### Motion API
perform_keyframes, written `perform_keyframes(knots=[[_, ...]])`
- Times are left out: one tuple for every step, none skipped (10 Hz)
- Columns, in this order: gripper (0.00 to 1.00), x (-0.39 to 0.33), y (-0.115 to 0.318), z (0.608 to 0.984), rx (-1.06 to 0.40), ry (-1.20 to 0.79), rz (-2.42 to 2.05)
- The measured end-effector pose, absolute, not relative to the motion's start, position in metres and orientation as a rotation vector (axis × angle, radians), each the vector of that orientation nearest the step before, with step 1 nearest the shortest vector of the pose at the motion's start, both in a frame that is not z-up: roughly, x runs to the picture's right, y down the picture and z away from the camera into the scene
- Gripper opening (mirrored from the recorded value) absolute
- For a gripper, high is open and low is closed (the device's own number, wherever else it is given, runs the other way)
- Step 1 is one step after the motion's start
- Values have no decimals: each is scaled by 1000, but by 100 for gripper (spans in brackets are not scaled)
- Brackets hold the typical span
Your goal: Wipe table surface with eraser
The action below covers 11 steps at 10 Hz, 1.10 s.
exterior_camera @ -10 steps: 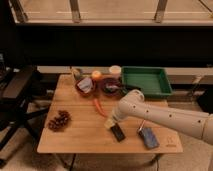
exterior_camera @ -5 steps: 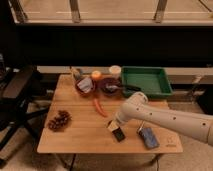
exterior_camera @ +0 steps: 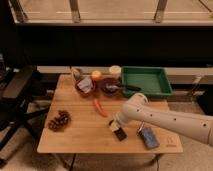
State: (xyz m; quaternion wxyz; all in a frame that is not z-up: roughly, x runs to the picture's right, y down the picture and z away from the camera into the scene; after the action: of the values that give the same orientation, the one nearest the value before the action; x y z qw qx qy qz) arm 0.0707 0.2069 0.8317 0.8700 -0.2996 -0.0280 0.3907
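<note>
The light-brown wooden table surface [exterior_camera: 80, 136] fills the middle of the camera view. A small black eraser [exterior_camera: 120, 134] lies on it, near the front edge and right of centre. My white arm reaches in from the right. It ends in the gripper [exterior_camera: 116, 124], which is right at the eraser's upper left end and looks to be touching it. The arm's end hides part of the eraser.
A blue-grey pad [exterior_camera: 148, 137] lies just right of the eraser and an orange-red stick [exterior_camera: 100, 107] just behind it. A green tray [exterior_camera: 145, 81], two dark bowls [exterior_camera: 85, 86], an orange ball [exterior_camera: 96, 75] and a pale cup [exterior_camera: 115, 70] stand at the back. A dark cluster [exterior_camera: 59, 120] lies left, a black chair [exterior_camera: 20, 95] beyond.
The arm's bend has shifted a little to the right and down, and the gripper has settled lower onto the eraser. The eraser lies where it was.
</note>
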Motion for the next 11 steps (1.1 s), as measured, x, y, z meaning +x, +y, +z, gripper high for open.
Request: perform_keyframes(knots=[[14,69,205,830,-625,-66,818],[14,67,204,829,-623,-75,815],[14,62,201,829,-626,-92,800],[14,51,200,830,-635,-111,782],[14,40,199,831,-647,-131,767],[14,24,199,832,-667,-160,745],[14,10,200,832,-693,-190,724],[14,2,201,829,-709,-210,714],[14,-2,204,821,-731,-236,700],[14,-3,209,811,-745,-250,688],[14,-2,215,801,-756,-253,675]])
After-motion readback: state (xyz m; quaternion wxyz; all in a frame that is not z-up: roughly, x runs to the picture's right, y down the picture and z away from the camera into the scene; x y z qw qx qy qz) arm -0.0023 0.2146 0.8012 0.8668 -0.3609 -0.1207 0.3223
